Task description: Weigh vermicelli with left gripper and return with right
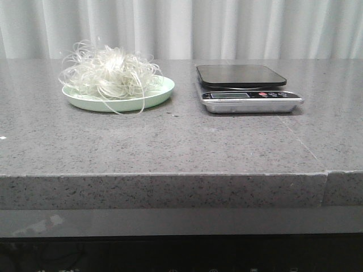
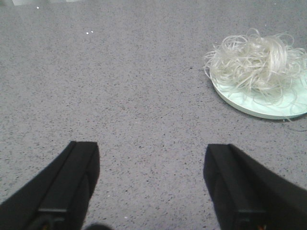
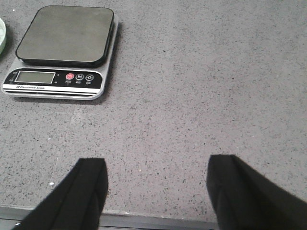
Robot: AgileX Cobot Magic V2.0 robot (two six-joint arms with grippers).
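Observation:
The vermicelli (image 1: 110, 73), a fluffy nest of thin white strands, lies on a pale green plate (image 1: 161, 93) at the back left of the grey stone table. It also shows in the left wrist view (image 2: 256, 64), still on its plate (image 2: 268, 109). A kitchen scale (image 1: 247, 88) with a black platform stands to the right of the plate; it shows in the right wrist view (image 3: 62, 48) with nothing on it. My left gripper (image 2: 151, 158) is open and empty over bare table, short of the plate. My right gripper (image 3: 156, 175) is open and empty near the table's front edge. Neither arm shows in the front view.
The grey speckled table (image 1: 181, 141) has a seam (image 1: 309, 148) running to its front edge at the right. A white curtain (image 1: 227, 28) hangs behind it. The table's front edge (image 3: 153, 218) lies just under my right gripper.

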